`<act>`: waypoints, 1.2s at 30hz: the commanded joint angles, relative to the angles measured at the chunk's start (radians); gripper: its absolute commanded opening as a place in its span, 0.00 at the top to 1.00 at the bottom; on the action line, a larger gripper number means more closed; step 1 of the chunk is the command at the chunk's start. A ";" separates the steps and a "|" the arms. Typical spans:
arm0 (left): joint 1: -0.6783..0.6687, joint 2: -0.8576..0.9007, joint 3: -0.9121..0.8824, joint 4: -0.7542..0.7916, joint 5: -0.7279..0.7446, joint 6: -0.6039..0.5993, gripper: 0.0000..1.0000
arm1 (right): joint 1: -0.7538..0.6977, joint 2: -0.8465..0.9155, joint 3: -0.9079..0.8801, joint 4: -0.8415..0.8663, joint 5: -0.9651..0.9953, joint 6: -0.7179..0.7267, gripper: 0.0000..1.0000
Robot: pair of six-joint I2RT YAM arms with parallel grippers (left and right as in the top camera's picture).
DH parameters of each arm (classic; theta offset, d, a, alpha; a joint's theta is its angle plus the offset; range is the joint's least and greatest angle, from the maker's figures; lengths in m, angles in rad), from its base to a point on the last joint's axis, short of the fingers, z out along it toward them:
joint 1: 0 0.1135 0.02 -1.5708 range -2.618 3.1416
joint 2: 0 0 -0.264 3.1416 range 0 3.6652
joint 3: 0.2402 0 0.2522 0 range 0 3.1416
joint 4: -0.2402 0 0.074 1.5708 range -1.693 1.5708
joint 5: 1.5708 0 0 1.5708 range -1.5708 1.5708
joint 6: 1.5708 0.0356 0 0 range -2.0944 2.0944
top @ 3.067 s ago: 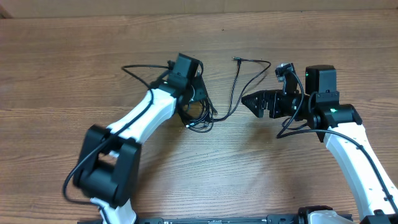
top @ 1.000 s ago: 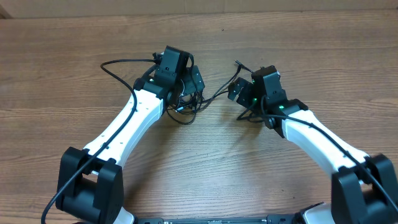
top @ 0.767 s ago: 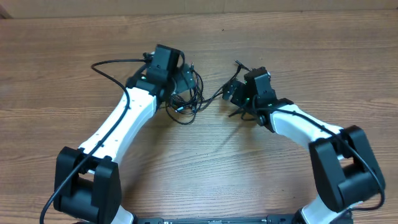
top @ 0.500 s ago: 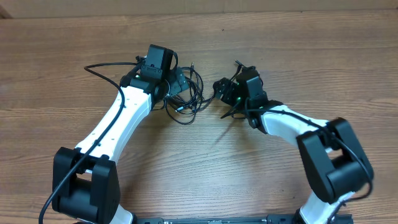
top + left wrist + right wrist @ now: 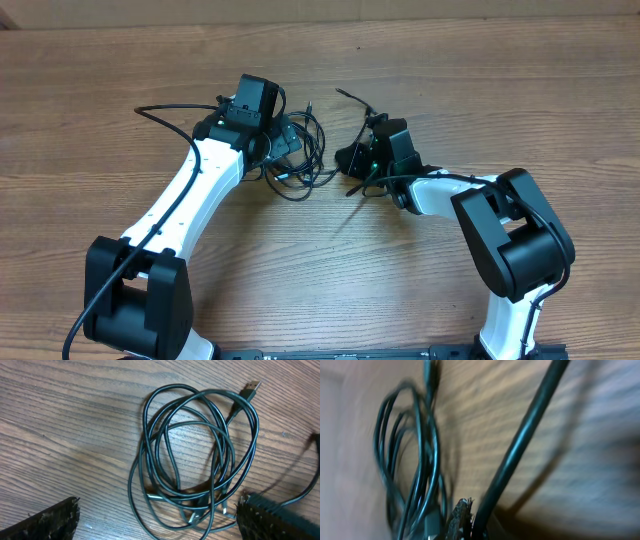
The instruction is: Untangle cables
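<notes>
Hovering above the cables point(image 5: 195, 460), the left gripper point(image 5: 288, 140) is spreading its fingers point(image 5: 47, 521) wide, one on each side of the cables. The cables are lying coiled on the table point(image 5: 100, 80), with a silver plug point(image 5: 252, 385) sticking out. Just right of the cables, the right gripper point(image 5: 350, 158) is pinching one cord point(image 5: 520, 450); its wrist view is blurred.

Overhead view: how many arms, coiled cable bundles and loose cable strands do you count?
2 arms: left arm, right arm
1 coiled cable bundle
1 loose cable strand
Total: 4
</notes>
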 commanded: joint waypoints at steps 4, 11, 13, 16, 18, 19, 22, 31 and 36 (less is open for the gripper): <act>0.000 -0.019 0.001 -0.018 0.002 0.021 0.00 | -0.046 -0.212 -0.001 -0.185 -0.271 -0.233 0.96; 0.000 -0.019 0.001 -0.025 0.053 0.023 0.00 | -0.045 -0.543 -0.001 -0.408 -0.254 -0.291 0.96; 0.000 -0.019 0.001 -0.025 0.116 0.023 0.00 | -0.045 -0.617 -0.001 -0.447 -0.223 -0.291 0.96; 0.000 -0.019 0.001 -0.035 0.239 0.024 0.01 | -0.045 -0.711 -0.001 -0.492 -0.195 -0.291 0.96; -0.002 -0.019 0.001 -0.079 0.324 0.024 0.00 | -0.045 -0.763 -0.001 -0.495 -0.196 -0.291 0.96; -0.003 -0.019 0.000 -0.099 0.358 0.024 0.00 | -0.045 -0.782 -0.001 -0.495 -0.196 -0.291 0.96; -0.013 -0.018 -0.008 -0.132 0.423 0.024 0.01 | -0.045 -0.815 -0.001 -0.495 -0.195 -0.291 0.96; -0.134 -0.018 -0.021 -0.054 0.505 -0.001 0.08 | -0.045 -0.872 0.000 -0.507 -0.204 -0.283 0.96; -0.204 -0.016 -0.026 -0.013 0.373 -0.195 0.31 | -0.045 -0.924 0.000 -0.516 -0.204 -0.283 0.96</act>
